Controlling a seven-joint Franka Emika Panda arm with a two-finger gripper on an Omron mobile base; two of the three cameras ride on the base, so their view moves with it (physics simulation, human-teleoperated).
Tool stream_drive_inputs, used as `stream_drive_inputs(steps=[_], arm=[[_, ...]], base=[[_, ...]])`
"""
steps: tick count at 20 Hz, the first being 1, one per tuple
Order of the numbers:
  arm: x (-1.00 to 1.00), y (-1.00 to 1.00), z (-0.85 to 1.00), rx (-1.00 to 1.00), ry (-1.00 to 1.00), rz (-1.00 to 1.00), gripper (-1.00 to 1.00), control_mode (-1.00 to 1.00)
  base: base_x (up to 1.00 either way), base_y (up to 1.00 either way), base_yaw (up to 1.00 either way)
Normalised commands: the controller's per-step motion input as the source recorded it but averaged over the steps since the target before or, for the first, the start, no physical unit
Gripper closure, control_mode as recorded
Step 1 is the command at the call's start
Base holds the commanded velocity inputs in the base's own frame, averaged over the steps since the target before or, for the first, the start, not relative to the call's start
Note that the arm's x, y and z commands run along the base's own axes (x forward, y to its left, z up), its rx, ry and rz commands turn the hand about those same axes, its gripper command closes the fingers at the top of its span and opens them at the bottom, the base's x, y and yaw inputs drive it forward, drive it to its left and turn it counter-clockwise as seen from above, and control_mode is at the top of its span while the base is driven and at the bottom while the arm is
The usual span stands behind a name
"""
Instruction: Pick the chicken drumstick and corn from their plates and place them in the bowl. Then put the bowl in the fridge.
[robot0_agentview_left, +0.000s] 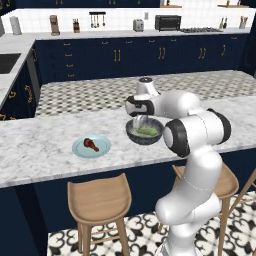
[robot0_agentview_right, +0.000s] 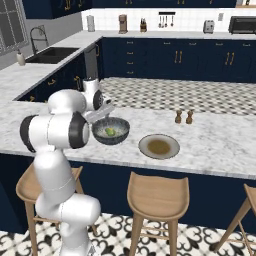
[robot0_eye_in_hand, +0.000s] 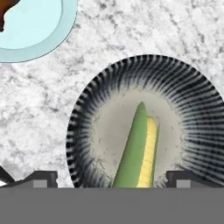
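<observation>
Yellow corn (robot0_eye_in_hand: 139, 151) lies inside the dark-grey bowl (robot0_eye_in_hand: 197, 105), set free by the hand (robot0_eye_in_hand: 111, 178), which hovers directly above with fingers spread and empty. The chicken drumstick (robot0_agentview_left: 91, 144) waits on the light-blue plate (robot0_agentview_left: 102, 150), near the front edge of the marble surface (robot0_agentview_left: 35, 145); navy cabinets (robot0_agentview_left: 150, 55) stand behind.
</observation>
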Motion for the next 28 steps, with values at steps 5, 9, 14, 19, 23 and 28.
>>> stream_drive_inputs(steps=[5,9,14,19,23,28], arm=[[-0.20,0.51,0.14,0.12,0.00,-0.41,-1.00,-1.00],[-0.37,0.35,-0.03,0.19,0.00,-0.39,-1.00,-1.00],[-0.19,0.79,-0.04,0.01,-0.15,-0.29,-1.00,-1.00],[-0.10,0.74,0.00,0.00,-0.08,-0.22,-1.00,-1.00],[0.00,0.46,-0.30,0.10,0.00,0.05,-1.00,-1.00],[-0.01,0.26,-0.20,0.12,0.00,0.27,-1.00,-1.00]], base=[[0.00,0.00,0.00],[0.00,0.00,0.00],[0.00,0.00,0.00],[0.00,0.00,0.00],[0.00,0.00,0.00],[0.00,0.00,0.00]])
